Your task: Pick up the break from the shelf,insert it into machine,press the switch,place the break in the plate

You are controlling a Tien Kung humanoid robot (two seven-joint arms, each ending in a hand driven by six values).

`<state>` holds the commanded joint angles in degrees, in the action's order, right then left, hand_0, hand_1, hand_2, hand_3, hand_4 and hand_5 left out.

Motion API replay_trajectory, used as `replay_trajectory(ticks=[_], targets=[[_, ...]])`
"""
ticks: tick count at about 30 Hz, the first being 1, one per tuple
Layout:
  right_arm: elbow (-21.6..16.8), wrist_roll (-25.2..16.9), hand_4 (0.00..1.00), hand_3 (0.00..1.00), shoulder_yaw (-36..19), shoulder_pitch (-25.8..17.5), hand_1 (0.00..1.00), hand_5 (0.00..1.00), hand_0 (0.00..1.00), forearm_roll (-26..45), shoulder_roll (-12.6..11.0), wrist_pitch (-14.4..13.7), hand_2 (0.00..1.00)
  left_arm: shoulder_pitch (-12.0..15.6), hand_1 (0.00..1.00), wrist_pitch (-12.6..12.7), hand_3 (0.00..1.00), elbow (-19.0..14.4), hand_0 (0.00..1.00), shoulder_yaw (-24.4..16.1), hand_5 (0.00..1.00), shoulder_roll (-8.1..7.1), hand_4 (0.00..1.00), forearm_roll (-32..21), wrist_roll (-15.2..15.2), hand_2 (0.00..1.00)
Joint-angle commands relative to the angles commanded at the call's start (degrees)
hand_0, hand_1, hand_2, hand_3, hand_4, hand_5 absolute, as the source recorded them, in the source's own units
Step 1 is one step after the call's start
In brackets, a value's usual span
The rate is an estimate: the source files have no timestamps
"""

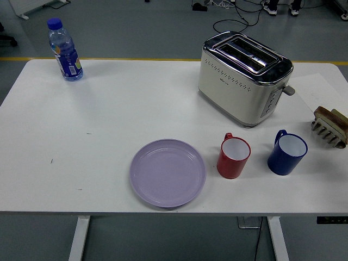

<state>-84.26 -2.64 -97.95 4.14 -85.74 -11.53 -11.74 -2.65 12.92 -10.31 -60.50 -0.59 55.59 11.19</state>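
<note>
A cream and chrome toaster [243, 80] stands at the back right of the white table, its two top slots showing and its lever [289, 90] on the right end. At the right edge sits a small wooden rack [330, 127] holding slices of bread. A lilac plate [167, 172] lies near the front middle with nothing on it. Neither of my hands appears in the head view.
A red mug [234, 156] and a blue mug [286, 153] stand between the plate and the rack, in front of the toaster. A water bottle [65, 50] with a blue cap stands at the back left. Black cables lie on the floor behind the table.
</note>
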Motion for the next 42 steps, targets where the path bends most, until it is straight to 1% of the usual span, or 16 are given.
replay_trajectory(ticks=[3,4,9,10,14,16,21,25,30,32,33,34,37,39,40,42], targets=[[-0.35,0.82,0.796,0.894,1.05,0.03,0.822,0.037,0.874,-4.10,-0.19,0.03,0.906,-0.01,0.533,0.01,0.530,0.00,0.635,-0.03,0.889,0.00,0.286,0.02,0.01,0.523],[-0.57,1.76,0.801,0.901,2.19,0.17,0.831,0.050,0.887,-6.70,-0.38,0.15,0.913,-0.02,0.532,-0.01,0.530,0.00,0.635,-0.01,0.889,-0.01,0.287,0.03,0.04,0.522],[-0.58,4.71,0.801,0.901,5.04,1.01,0.831,0.050,0.887,-18.62,-0.72,1.06,0.913,-0.06,0.532,-0.02,0.530,0.00,0.635,-0.03,0.889,-0.06,0.287,0.07,0.05,0.522],[-0.45,5.72,0.804,0.905,5.88,1.39,0.839,0.065,0.894,-21.23,-0.79,1.43,0.920,-0.10,0.531,-0.01,0.529,0.00,0.635,-0.10,0.889,-0.08,0.287,0.16,0.08,0.519],[0.72,8.57,0.804,0.905,8.30,2.85,0.839,0.065,0.894,-30.31,-0.90,1.85,0.920,-0.17,0.531,0.01,0.529,0.00,0.635,-0.14,0.889,-0.15,0.287,0.06,0.06,0.519],[1.37,9.69,0.806,0.906,9.21,3.53,0.851,0.076,0.909,-32.55,-0.91,2.30,0.928,-0.19,0.531,0.04,0.529,0.00,0.635,-0.20,0.890,-0.17,0.288,0.06,0.06,0.516],[3.03,11.85,0.806,0.906,11.11,5.34,0.851,0.076,0.909,-33.47,-0.49,2.47,0.928,-0.25,0.531,0.05,0.529,0.00,0.635,-0.20,0.890,-0.26,0.288,0.06,0.06,0.516],[4.49,14.05,0.806,0.904,12.49,6.88,0.831,0.088,0.907,-33.93,-0.22,2.65,0.909,-0.30,0.530,0.08,0.530,0.00,0.635,-0.36,0.890,-0.29,0.288,0.10,0.05,0.515],[7.76,16.81,0.801,0.893,14.57,10.02,0.823,0.090,0.900,-37.81,-0.15,1.96,0.891,-0.37,0.529,0.11,0.527,0.00,0.635,-0.08,0.889,-0.32,0.288,-0.22,0.03,0.514],[8.44,17.30,0.801,0.893,14.86,10.70,0.823,0.090,0.900,-38.98,-0.19,2.00,0.891,-0.38,0.529,0.12,0.527,0.00,0.635,-0.03,0.889,-0.33,0.288,-0.29,0.03,0.514],[9.36,18.29,0.801,0.893,15.32,11.65,0.823,0.090,0.900,-40.10,-0.37,2.50,0.891,-0.38,0.529,0.15,0.527,0.00,0.635,-0.11,0.889,-0.31,0.288,-0.24,0.07,0.514],[9.59,18.54,0.801,0.868,15.43,11.88,0.808,0.100,0.878,-40.37,-0.41,2.62,0.848,-0.38,0.528,0.16,0.528,0.00,0.635,-0.13,0.888,-0.31,0.290,-0.23,0.08,0.513],[10.86,21.48,0.801,0.868,16.27,12.99,0.808,0.100,0.878,-42.63,-0.86,4.15,0.848,-0.30,0.528,0.17,0.528,0.00,0.635,-0.01,0.888,-0.32,0.290,-0.37,0.10,0.513],[11.09,22.82,0.801,0.868,16.72,13.25,0.808,0.100,0.878,-43.81,-1.08,4.43,0.848,-0.25,0.528,0.20,0.528,0.00,0.635,-0.05,0.888,-0.30,0.290,-0.37,0.13,0.513],[11.09,23.61,0.793,0.824,17.08,13.37,0.721,0.103,0.764,-44.24,-1.18,4.48,0.744,-0.21,0.527,0.21,0.527,0.00,0.635,-0.08,0.888,-0.30,0.290,-0.36,0.13,0.512],[11.03,25.08,0.793,0.824,17.69,13.57,0.721,0.103,0.764,-44.26,-1.30,4.67,0.744,-0.13,0.527,0.22,0.527,0.00,0.635,-0.10,0.888,-0.30,0.290,-0.33,0.15,0.512]])
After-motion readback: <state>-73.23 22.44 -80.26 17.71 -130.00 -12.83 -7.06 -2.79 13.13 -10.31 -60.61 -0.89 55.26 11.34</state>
